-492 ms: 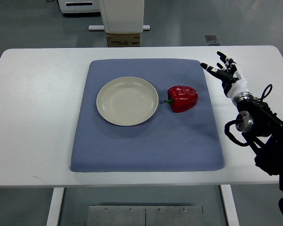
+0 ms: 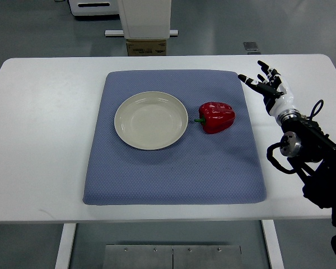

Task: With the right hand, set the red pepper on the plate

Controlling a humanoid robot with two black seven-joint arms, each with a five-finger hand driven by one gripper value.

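Hovering right hand [image 2: 267,85], fingers [image 2: 252,80] spread, empty | one red pepper [image 2: 216,117] | one plate [image 2: 150,120]

Right arm [image 2: 316,168] is cut off by the right edge & bottom right corner; its upper part can't be seen. Cardboard box [image 2: 147,47] beyond the table [image 2: 39,112] is partly hidden by the far table edge; its print is too small to be read. White equipment [image 2: 95,7] is cropped at top.

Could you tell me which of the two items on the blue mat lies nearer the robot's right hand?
The glossy red bell pepper; it lies between the round cream plate and the right hand.
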